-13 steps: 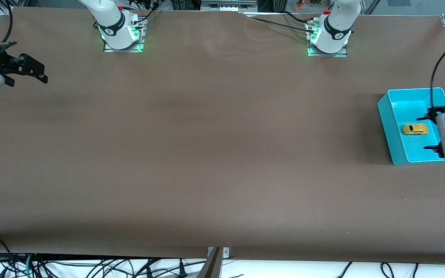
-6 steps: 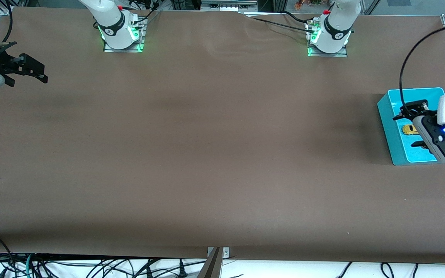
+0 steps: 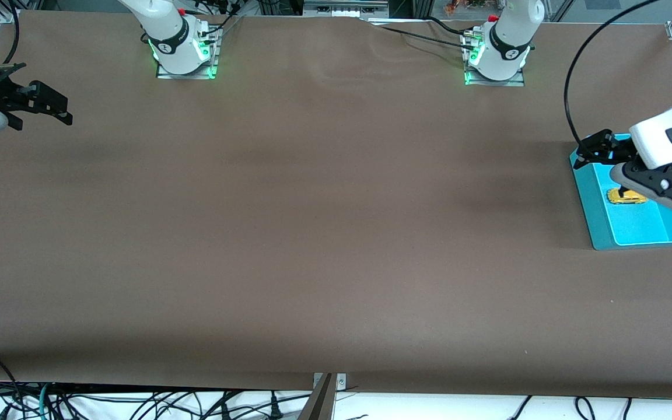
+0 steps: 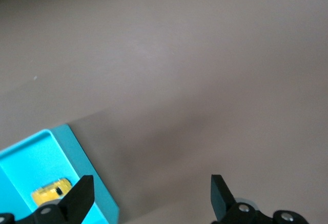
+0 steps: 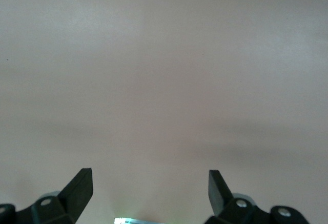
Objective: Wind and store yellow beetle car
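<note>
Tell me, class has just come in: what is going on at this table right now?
The yellow beetle car lies inside the teal bin at the left arm's end of the table. The left gripper hangs over the bin with its fingers open, holding nothing, and the car shows beside one finger in the left wrist view. The right gripper waits, open and empty, over the bare table at the right arm's end.

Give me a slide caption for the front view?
Yellow beetle car rests in the teal bin; open left claw hangs over it, right claw waits apart.
</note>
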